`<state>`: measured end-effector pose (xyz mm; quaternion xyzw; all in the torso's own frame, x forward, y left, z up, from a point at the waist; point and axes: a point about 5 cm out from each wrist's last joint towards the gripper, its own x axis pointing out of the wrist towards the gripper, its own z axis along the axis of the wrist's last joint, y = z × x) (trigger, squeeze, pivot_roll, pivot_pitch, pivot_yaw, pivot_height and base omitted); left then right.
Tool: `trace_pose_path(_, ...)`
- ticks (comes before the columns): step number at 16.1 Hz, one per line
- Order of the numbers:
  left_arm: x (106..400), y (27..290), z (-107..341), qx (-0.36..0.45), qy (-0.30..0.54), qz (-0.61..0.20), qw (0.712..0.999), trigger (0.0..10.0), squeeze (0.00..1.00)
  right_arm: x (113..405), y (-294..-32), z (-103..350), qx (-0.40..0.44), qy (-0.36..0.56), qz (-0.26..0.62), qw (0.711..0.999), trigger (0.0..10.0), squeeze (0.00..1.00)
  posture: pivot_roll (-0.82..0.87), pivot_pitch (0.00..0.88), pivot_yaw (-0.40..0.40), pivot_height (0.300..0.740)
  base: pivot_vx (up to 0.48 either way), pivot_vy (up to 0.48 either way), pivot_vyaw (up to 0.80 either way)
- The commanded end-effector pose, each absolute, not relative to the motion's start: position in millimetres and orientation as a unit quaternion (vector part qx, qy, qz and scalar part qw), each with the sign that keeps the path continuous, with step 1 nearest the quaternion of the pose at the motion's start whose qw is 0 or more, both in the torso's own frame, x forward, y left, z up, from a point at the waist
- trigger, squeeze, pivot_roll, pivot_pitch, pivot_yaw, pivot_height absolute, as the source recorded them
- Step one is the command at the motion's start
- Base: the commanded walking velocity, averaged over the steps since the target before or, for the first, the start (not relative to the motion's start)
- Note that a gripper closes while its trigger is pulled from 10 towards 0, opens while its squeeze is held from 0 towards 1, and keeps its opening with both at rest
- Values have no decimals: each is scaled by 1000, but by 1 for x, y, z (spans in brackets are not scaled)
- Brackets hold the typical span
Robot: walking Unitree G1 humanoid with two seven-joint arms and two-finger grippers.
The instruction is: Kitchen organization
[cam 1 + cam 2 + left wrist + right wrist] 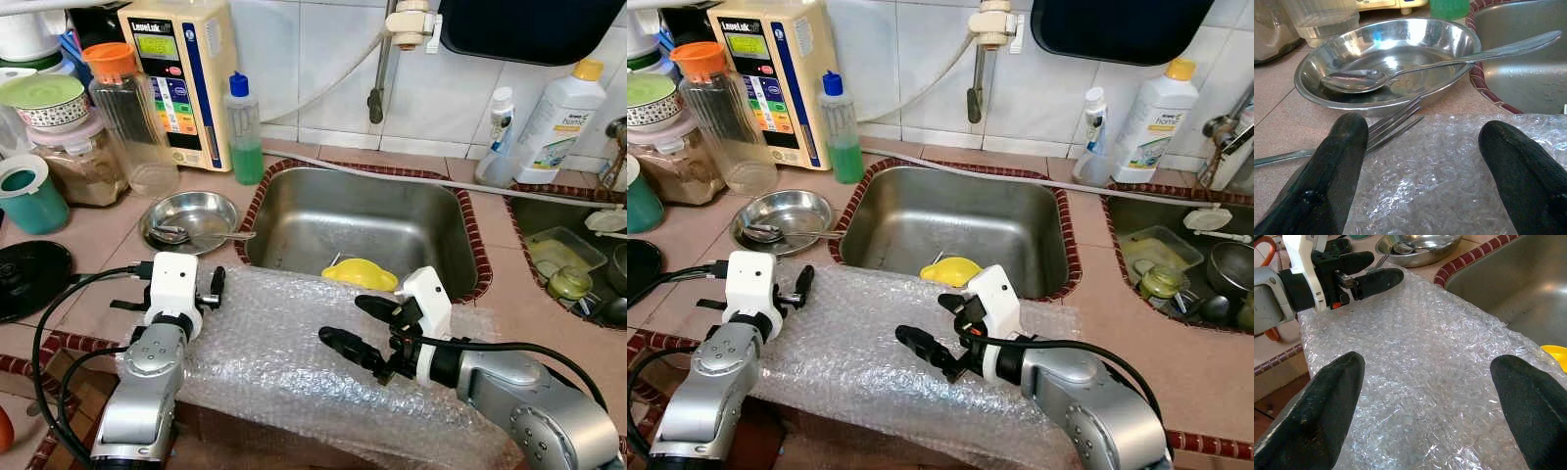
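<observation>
Over the front edge of the counter, right gripper (pixel 362 327) hovers above the sheet of bubble wrap (pixel 294 362), fingers spread wide, holding nothing; from its wrist view the two black fingertips (pixel 1327 401) frame bare wrap. Left gripper (pixel 212 290) sits at the wrap's left corner, also spread open and empty, its fingers (pixel 1337 161) resting low over the wrap's edge. Just ahead of that gripper a fork (pixel 1386 129) lies on the tile, tines reaching the wrap's edge and touching or nearly touching the rim of a shallow steel dish (pixel 186 217). A spoon (pixel 1400 73) lies in the dish, handle sticking out over the rim toward the sink (pixel 362 225). Bubble wrap drapes across the counter front and over the sink's near lip, partly covering a yellow object (pixel 361 273) in the basin. Behind the dish: green-filled bottle with blue cap (pixel 243 127), clear jar with orange lid (pixel 127 117), a cream appliance with a display panel (pixel 186 69). To the right, white detergent bottle (pixel 558 117) beside a second sink (pixel 568 255) holding dishes.
</observation>
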<state>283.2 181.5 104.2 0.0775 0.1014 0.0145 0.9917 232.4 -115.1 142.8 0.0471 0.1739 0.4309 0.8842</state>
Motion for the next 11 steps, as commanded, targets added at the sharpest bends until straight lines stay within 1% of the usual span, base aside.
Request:
trace_pose_path(1,285,185,109,90,93,21,991,10000,0,232,-114,147,43,166,441,881,10000,0,-16,0,18,740,0,0,0)
trace_pose_path(3,289,188,115,93,83,24,992,10000,0,231,-115,149,57,161,451,876,10000,0,-16,0,18,740,0,0,0)
trace_pose_path(6,292,189,114,86,93,22,992,10000,0,229,-117,154,68,157,465,869,10000,0,-19,0,20,740,0,0,0)
trace_pose_path(7,293,188,112,77,102,19,992,6549,0,229,-118,154,69,157,465,869,10000,0,-24,0,23,740,0,0,0)
trace_pose_path(8,293,187,109,70,113,18,991,4039,0,230,-119,155,69,157,464,869,10000,0,-24,0,23,740,0,0,0)
trace_pose_path(9,293,186,107,68,121,13,990,3020,0,229,-119,155,70,157,467,867,10000,0,-24,0,23,740,0,0,0)
trace_pose_path(10,293,185,104,65,130,10,989,4196,0,228,-119,156,72,158,472,864,10000,0,-27,0,24,740,0,0,0)
trace_pose_path(11,293,184,102,69,136,6,988,8549,0,227,-120,156,76,162,478,860,10000,0,-25,0,24,740,0,0,0)
